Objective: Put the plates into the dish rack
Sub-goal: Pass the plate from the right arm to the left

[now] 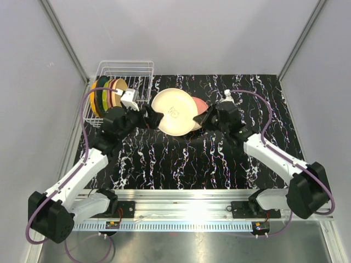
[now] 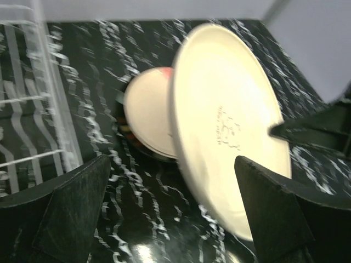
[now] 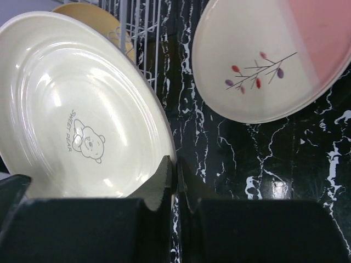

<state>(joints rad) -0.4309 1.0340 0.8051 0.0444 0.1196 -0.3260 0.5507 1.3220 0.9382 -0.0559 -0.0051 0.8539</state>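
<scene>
A large cream plate with a bear print stands tilted on edge over the black marbled mat. My right gripper is shut on its right rim. My left gripper is open at the plate's left side. In the left wrist view the cream plate's lower rim reaches into the gap, close to the right finger. The white wire dish rack stands at the back left. Several coloured plates stand upright in it.
A cream and pink plate with a twig pattern lies on the mat behind the held plate, on top of a darker plate. Grey walls enclose the table on three sides.
</scene>
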